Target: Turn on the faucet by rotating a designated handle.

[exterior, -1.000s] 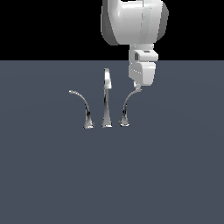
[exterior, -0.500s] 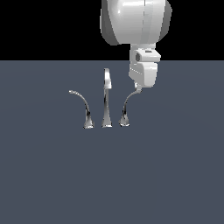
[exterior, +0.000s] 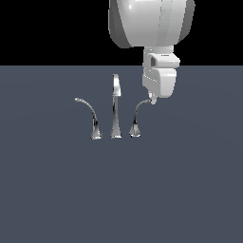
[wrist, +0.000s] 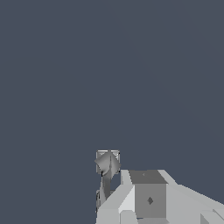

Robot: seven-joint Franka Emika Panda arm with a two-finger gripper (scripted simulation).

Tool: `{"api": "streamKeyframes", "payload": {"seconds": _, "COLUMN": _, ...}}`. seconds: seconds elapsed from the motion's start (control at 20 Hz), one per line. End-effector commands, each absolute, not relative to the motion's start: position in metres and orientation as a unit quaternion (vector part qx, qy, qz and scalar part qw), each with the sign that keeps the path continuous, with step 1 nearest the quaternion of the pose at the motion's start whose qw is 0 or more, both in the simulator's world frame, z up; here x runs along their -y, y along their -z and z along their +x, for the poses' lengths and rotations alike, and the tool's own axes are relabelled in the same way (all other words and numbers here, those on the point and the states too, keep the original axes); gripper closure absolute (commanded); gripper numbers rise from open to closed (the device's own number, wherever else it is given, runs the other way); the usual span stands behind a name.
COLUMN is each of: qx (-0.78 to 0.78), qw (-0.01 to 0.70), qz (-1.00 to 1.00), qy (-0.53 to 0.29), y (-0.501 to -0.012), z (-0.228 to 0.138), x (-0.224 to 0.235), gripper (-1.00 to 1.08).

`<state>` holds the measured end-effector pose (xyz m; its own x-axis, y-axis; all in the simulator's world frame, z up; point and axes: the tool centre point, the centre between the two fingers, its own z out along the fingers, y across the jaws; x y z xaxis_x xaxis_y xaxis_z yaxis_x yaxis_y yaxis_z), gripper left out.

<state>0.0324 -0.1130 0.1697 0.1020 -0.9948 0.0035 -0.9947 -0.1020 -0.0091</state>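
The chrome faucet stands mid-scene: a tall straight spout (exterior: 116, 107), a lever arcing toward the exterior view's left (exterior: 91, 118), and the handle (exterior: 137, 118), whose thin tip arcs toward the exterior view's right. My gripper (exterior: 153, 99) hangs straight down from the white arm, with its fingertips right at the handle's tip, touching or nearly so. The fingers look closed together with no gap and nothing between them. In the wrist view a chrome part of the faucet (wrist: 107, 162) shows just beside one of my grey fingers (wrist: 148, 199).
The faucet stands on a flat dark grey-blue surface (exterior: 121, 190) that fills the lower scene. The bulky white arm (exterior: 149, 21) hangs above, on the exterior view's right of the spout.
The gripper has dropped very slightly toward the handle's tip. The handle and the rest of the faucet look unmoved.
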Motion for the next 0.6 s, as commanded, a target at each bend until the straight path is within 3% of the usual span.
{"api": "streamKeyframes", "payload": {"seconds": 0.0, "qx": -0.667, "qw": 0.000, "qz": -0.745, "qy": 0.000, "y": -0.170, "z": 0.022, "x": 0.106, "gripper": 1.08}}
{"api": "streamKeyframes", "payload": {"seconds": 0.55, "qx": -0.669, "qw": 0.000, "qz": -0.744, "qy": 0.001, "y": -0.170, "z": 0.005, "x": 0.080, "gripper": 1.08}}
